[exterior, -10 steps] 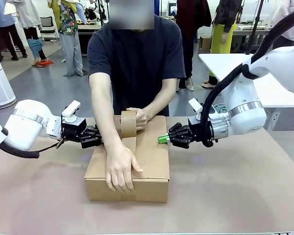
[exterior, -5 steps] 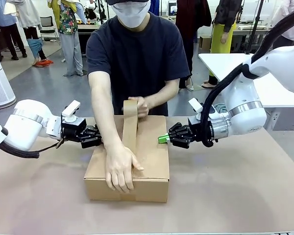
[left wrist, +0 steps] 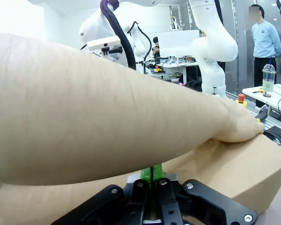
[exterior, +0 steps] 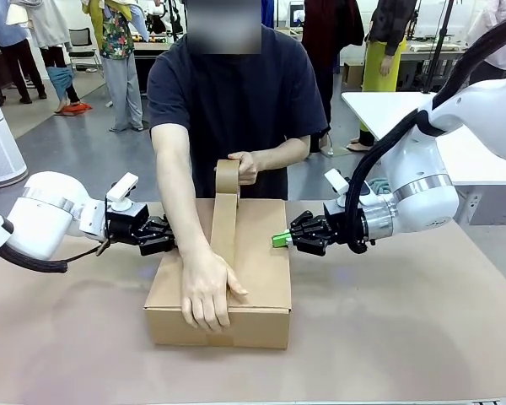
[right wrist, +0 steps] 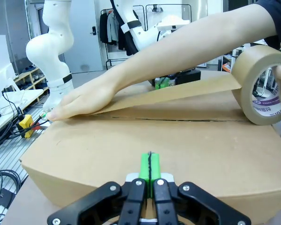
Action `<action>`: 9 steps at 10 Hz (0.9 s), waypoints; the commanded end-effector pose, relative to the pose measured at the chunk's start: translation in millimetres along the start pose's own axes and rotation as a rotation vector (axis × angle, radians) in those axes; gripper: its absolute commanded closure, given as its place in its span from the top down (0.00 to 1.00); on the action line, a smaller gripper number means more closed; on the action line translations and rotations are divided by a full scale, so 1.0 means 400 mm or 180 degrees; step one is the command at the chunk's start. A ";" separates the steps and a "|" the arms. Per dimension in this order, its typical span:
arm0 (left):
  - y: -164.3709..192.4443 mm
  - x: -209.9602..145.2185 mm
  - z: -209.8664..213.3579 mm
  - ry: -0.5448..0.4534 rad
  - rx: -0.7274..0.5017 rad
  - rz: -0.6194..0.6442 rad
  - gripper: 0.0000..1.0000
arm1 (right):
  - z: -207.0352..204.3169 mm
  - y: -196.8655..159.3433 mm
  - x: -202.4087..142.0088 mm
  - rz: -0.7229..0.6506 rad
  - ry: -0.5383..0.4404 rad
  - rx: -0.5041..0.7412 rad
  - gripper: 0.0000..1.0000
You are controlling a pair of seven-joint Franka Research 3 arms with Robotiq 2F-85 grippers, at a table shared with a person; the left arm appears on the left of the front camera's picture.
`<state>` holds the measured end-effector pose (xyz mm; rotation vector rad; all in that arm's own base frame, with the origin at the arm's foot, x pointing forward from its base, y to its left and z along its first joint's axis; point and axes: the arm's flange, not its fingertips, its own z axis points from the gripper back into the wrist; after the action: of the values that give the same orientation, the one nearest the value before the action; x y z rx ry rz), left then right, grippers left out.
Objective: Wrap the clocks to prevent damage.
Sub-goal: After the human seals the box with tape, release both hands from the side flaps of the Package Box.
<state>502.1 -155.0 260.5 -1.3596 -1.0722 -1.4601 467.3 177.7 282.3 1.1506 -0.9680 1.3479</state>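
Item: cardboard box (exterior: 253, 261). Your left gripper (exterior: 164, 239) and right gripper (exterior: 280, 240), fingers closed empty, stay over the left and right edges of its top as the person works the tape roll (exterior: 228, 177).

The box (exterior: 236, 278) is plain brown corrugated cardboard, matt and slightly fibrous. The tape roll (right wrist: 261, 84) is tan paper-look packing tape with a faint sheen, its pulled strip (exterior: 223, 221) smooth and flat. The tabletop (exterior: 405, 337) wears a dull mauve-brown, smooth covering. Both arms have glossy white plastic shells with polished metal rings; the left gripper (left wrist: 152, 174) and right gripper (right wrist: 150, 169) are matt black plastic with bright green rubbery pads. The person's shirt (exterior: 236, 93) is dark matt cloth.
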 end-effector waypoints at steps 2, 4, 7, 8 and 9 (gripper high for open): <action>-0.001 -0.005 -0.005 0.0020 -0.0002 0.0006 0.00 | -0.004 0.002 -0.011 0.0010 0.0001 -0.0051 0.01; -0.001 -0.005 -0.005 0.0020 -0.0002 0.0006 0.00 | -0.004 0.002 -0.011 0.0010 0.0001 -0.0051 0.01; -0.001 -0.005 -0.005 0.0020 -0.0002 0.0006 0.00 | -0.004 0.002 -0.011 0.0010 0.0001 -0.0051 0.01; -0.001 -0.005 -0.005 0.0020 -0.0002 0.0006 0.00 | -0.004 0.002 -0.011 0.0010 0.0001 -0.0051 0.01; -0.001 -0.005 -0.005 0.0020 -0.0002 0.0006 0.00 | -0.004 0.002 -0.011 0.0010 0.0001 -0.0051 0.01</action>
<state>502.1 -155.1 260.5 -1.3597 -1.0723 -1.4602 467.3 177.6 282.3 1.1506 -0.9680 1.3479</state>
